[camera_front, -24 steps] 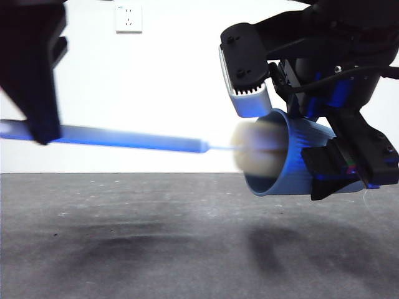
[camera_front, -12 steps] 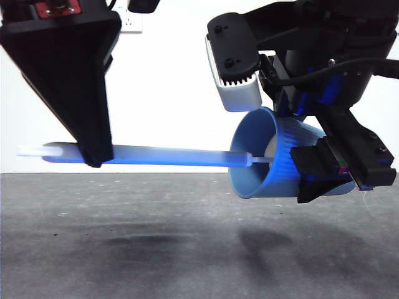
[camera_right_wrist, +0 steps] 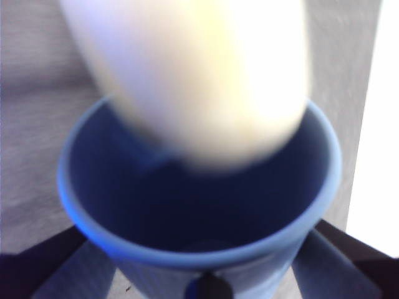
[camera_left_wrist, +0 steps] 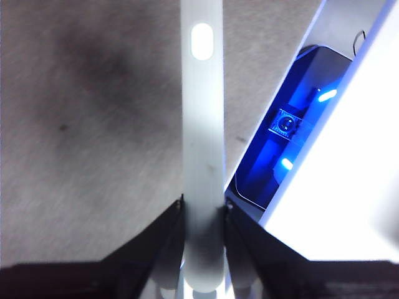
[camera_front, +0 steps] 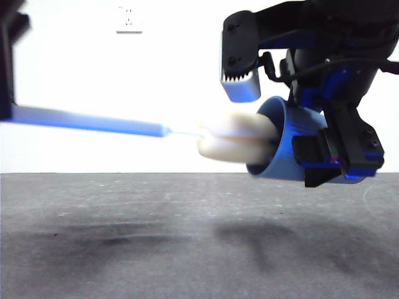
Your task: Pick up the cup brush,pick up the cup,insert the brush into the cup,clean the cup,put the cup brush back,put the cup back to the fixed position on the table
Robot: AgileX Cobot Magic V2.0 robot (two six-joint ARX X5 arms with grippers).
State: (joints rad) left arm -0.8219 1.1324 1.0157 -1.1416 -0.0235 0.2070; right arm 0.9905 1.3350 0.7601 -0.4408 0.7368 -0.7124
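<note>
My right gripper [camera_front: 279, 128] is shut on the blue cup [camera_front: 283, 149] and holds it on its side above the table [camera_front: 187, 237], mouth facing left. My left gripper [camera_front: 6, 93] at the far left edge is shut on the cup brush's handle [camera_front: 81, 120], held nearly level. The cream sponge head [camera_front: 234, 140] sits at the cup's mouth, mostly outside it. In the left wrist view the jaws [camera_left_wrist: 204, 212] clamp the pale handle [camera_left_wrist: 202, 124]. In the right wrist view my gripper [camera_right_wrist: 199, 240] grips the cup [camera_right_wrist: 199, 212], with the blurred sponge [camera_right_wrist: 187, 81] at its rim.
A white wall with a socket [camera_front: 129, 18] stands behind the table. The left wrist view shows a black device with blue lights [camera_left_wrist: 287, 124] beside the handle. Dark shadows lie on the table under both arms.
The brush has drawn back to the left: the sponge head was deep inside the cup and now sits mostly outside its mouth. The left gripper moved left to the picture's edge.
</note>
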